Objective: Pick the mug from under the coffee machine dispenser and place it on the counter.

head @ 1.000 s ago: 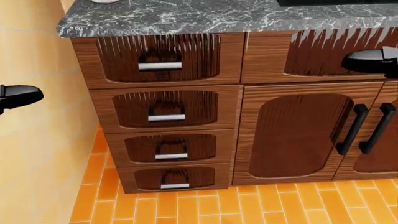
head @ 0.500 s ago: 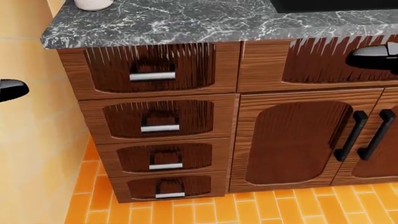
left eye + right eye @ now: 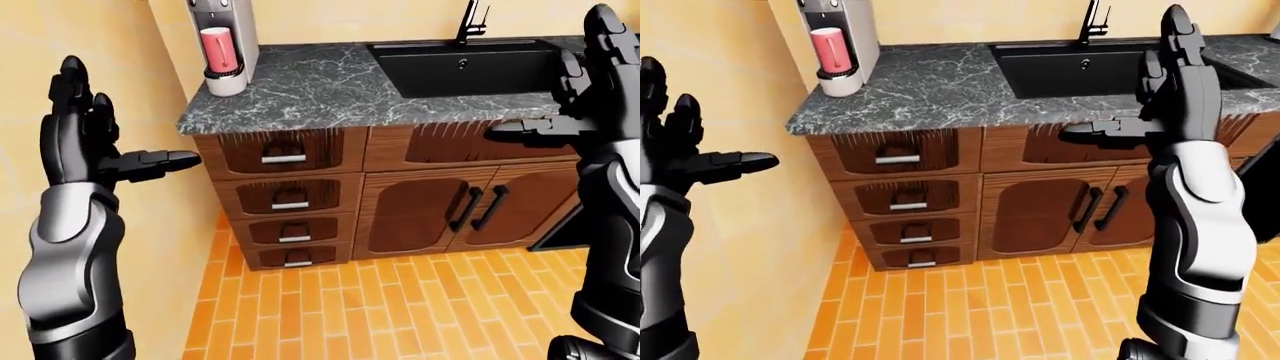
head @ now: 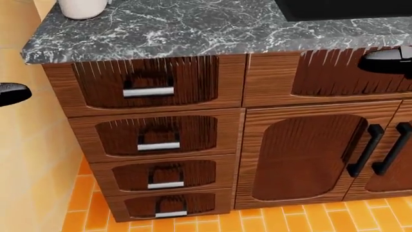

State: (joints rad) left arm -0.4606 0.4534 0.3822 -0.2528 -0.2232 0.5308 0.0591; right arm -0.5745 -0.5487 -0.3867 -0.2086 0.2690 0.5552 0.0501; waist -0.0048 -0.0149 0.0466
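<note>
Fingers (image 3: 75,112) spread; mug (image 3: 216,49) under dispenser

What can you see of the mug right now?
The mug is a tall pink cylinder with a darker top edge; its handle faces me. It stands upright under the dispenser of the grey coffee machine, on the machine's round white base, at the left end of the grey marbled counter beside the wall. Nothing else touches it. Both hands are off the counter, fingers spread: left hand, right hand.
</note>
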